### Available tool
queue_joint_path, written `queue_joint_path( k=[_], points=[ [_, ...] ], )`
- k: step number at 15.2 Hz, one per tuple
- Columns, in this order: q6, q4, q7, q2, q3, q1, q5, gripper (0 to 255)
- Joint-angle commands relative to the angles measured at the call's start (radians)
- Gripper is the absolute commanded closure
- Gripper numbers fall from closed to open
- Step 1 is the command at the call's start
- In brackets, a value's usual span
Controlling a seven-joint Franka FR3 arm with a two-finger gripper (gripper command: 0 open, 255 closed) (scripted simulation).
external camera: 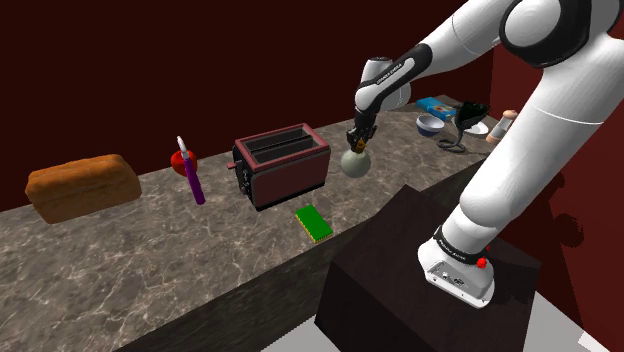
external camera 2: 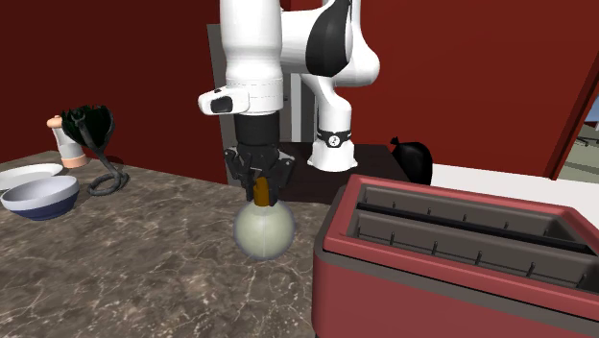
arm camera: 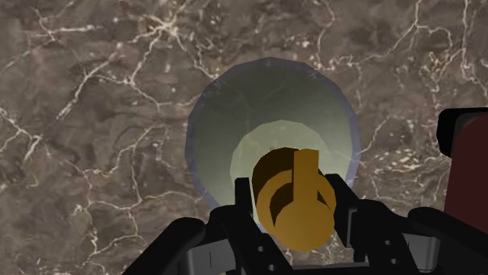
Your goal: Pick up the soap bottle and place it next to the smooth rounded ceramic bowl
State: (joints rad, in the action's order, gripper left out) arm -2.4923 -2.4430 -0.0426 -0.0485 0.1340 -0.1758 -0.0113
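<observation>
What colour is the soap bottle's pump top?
The pump top is golden brown; the wrist view shows it best.

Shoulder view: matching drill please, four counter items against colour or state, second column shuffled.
Things:
1. toaster
2. sponge
3. bread loaf
4. soap bottle

Colour or state:
A. green, lying flat
B. pale round body, top clasped by the gripper
C. dark red
D. orange-brown

Pairs: 1-C, 2-A, 3-D, 4-B.

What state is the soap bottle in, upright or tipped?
Upright: soap bottle with round body below its brown top, which the gripper clasps.
</observation>
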Motion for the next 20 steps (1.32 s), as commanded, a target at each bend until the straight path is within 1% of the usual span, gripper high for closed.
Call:
queue_joint_path(
  k=[1, 5, 20],
  points=[
    [0.0, 0.0, 0.0, 0.0, -0.001, 0.0, 0.0, 255],
    [0.0, 0.0, 0.0, -0.001, -0.001, 0.001, 0.0, 255],
    [0.212, 0.063, 0.016, 0.149, -0.002, 0.001, -0.023, 255]
  ],
)
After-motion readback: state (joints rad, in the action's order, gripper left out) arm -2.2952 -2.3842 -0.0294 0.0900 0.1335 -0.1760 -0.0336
